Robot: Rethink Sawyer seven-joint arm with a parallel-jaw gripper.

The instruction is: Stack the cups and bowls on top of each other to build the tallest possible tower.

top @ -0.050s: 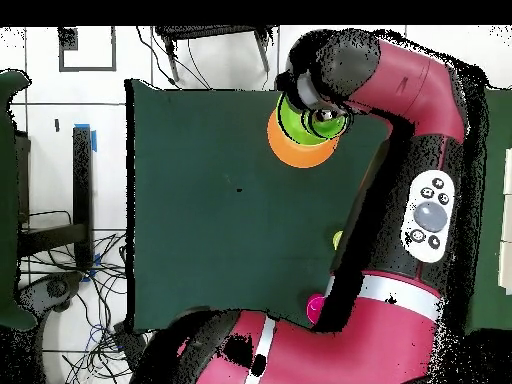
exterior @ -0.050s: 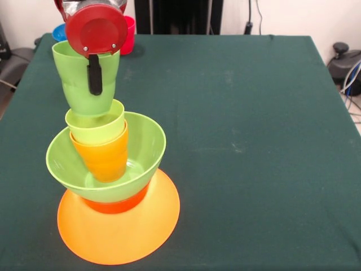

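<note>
- While the end effector (exterior @ -0.050s: 95, 84) hangs over the tower (exterior @ -0.050s: 110, 175), one black finger (exterior @ -0.050s: 95, 74) lies down the outer wall of the darker green tapered plastic cup (exterior @ -0.050s: 86, 79), which sits tilted above the stack; I judge the end effector to be grasping that cup by its rim, the second finger presumably inside.
- Tower location: near the front left part of the dark green cloth-covered worktop (exterior @ -0.050s: 242, 141) in the front view. Its base is the very large translucent orange plastic bowl (exterior @ -0.050s: 121, 231), inverted; on it rests a small orange-red bowl (exterior @ -0.050s: 118, 204), then the medium lime green glossy bowl (exterior @ -0.050s: 144, 147) upright, holding an orange plastic tumbler (exterior @ -0.050s: 104, 158) with a lime green tumbler (exterior @ -0.050s: 96, 129) nested in it.
- Step in hand, as judged: seating the darker green cup on the lime green tumbler. The cup leans away from the column's line; it should be brought square and centred over the tumbler's mouth before release.
- Lower slowly. The column is narrow above the bowl, and a sideways push could tip the tumblers.
- Open the end effector only once the cup rests, then withdraw straight up so the finger does not drag the rim.
- Hidden or unclear: the cup's bottom edge meets the lime green tumbler's rim in the front view, but whether it bears on it cannot be told.
- In the overhead view the red and black arm (top @ -0.050s: 400, 90) covers most of the tower.
- A small blue bowl (exterior @ -0.050s: 58, 32) and a red cup (exterior @ -0.050s: 129, 34) are partly hidden behind the red disc-shaped wrist (exterior @ -0.050s: 96, 29).
</note>
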